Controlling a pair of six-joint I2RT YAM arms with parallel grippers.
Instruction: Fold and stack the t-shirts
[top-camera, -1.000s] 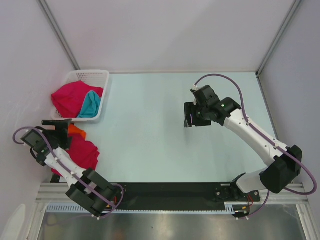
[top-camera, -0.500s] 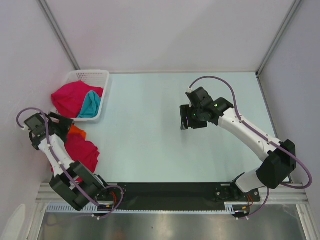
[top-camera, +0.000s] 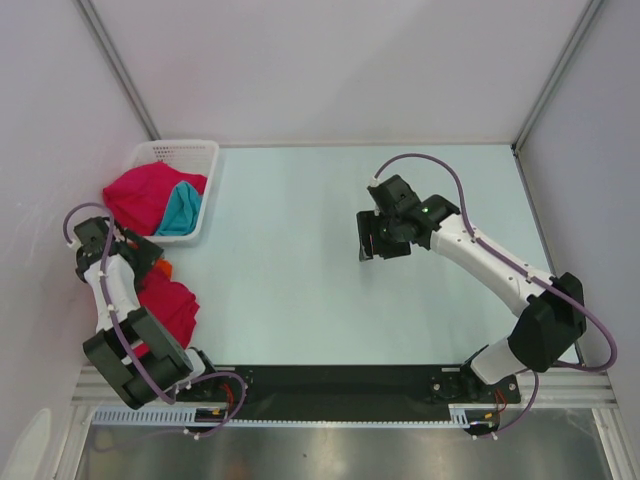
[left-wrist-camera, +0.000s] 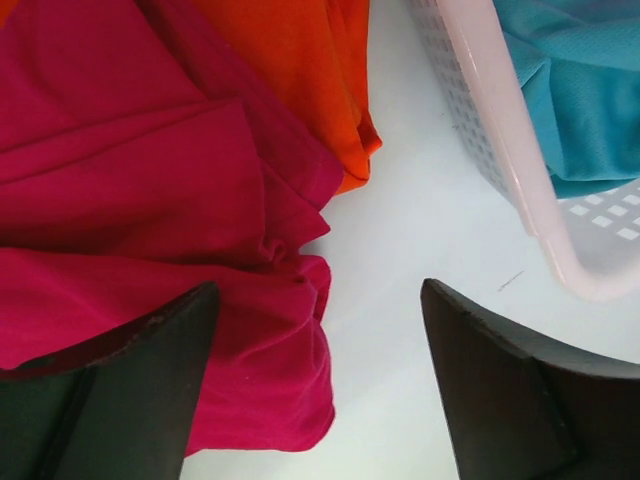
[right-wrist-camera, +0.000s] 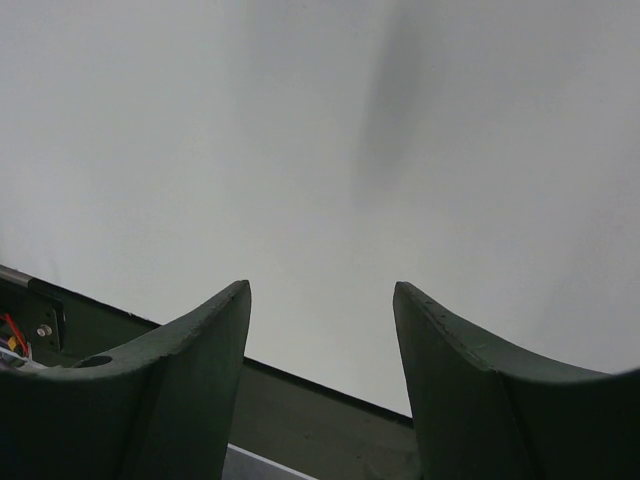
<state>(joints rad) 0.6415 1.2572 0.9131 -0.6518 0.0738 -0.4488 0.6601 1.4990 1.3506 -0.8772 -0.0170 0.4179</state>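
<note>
One crimson t-shirt (left-wrist-camera: 150, 200) lies crumpled at the left edge of the table (top-camera: 300, 220), touching an orange t-shirt (left-wrist-camera: 300, 70), beside the basket (left-wrist-camera: 500, 130) holding a teal t-shirt (left-wrist-camera: 570, 90). Only the overhead view shows the second crimson t-shirt (top-camera: 140, 190) heaped there too. The left gripper (left-wrist-camera: 318, 290) hovers above the cloth, jaws apart and empty; the right gripper (right-wrist-camera: 320, 290), likewise apart, faces only the table surface.

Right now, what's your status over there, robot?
Left fingers open above crumpled red t-shirt, orange t-shirt beside it. Right fingers open over table, holding nothing. Teal t-shirt and second red t-shirt in basket; basket rim close to left fingers.
</note>
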